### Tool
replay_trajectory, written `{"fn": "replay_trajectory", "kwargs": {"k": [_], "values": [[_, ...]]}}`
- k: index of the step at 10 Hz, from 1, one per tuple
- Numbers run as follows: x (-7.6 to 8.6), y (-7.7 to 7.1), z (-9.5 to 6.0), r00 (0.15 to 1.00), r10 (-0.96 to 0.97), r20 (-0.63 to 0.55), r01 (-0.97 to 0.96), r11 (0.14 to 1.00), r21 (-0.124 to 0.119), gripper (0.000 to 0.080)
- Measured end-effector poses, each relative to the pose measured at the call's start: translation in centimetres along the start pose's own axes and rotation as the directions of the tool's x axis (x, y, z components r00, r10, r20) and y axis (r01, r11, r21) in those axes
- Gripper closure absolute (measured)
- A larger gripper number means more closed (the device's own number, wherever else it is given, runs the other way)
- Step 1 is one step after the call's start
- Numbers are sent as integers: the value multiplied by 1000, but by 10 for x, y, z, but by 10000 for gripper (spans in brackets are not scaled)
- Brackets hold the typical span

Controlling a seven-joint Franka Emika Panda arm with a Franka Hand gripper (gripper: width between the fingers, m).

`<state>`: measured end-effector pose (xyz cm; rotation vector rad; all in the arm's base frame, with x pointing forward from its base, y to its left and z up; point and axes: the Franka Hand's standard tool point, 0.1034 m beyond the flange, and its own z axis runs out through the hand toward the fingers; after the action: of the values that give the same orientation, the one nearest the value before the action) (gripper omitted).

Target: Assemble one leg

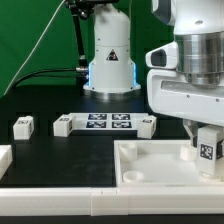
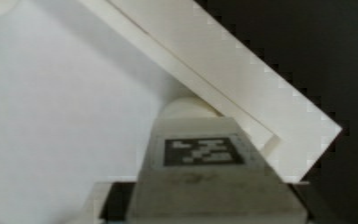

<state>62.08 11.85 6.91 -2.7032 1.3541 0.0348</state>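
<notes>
Your tool (image 1: 204,138) grips the leg (image 1: 208,150) at the lower right of the frame, standing on the square tray-like panel (image 1: 150,172). In the wrist view, the leg's tag (image 2: 202,150) faces the camera beside the panel rim (image 2: 229,70). This looks like the insertion step. Next, let go of the leg standing in that corner.

Matt white plastic leg (image 1: 207,148), smooth white plastic tray (image 1: 158,166), matt black table (image 1: 60,152)
</notes>
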Motion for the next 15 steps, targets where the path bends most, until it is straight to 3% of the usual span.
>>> {"fn": "replay_trajectory", "kwargs": {"k": [1, 3, 4, 5, 8, 11, 12, 13, 15], "values": [[0, 0, 0, 999, 54, 3, -54, 999, 2, 511], [-2, -1, 0, 1000, 3, 5, -3, 1000, 2, 288], [-7, -4, 0, 998, -70, 7, 70, 998, -1, 288], [-7, -4, 0, 970, -241, 8, 241, 970, 1, 179], [-6, -2, 1, 811, -585, 5, 585, 811, -5, 151], [-5, 1, 4, 568, -823, -8, 823, 568, -20, 150], [-4, 2, 5, 434, -901, -8, 901, 434, -34, 150], [-4, 3, 6, 355, -935, -3, 934, 355, -39, 150], [-3, 4, 6, 343, -939, -2, 938, 343, -39, 165]]}}
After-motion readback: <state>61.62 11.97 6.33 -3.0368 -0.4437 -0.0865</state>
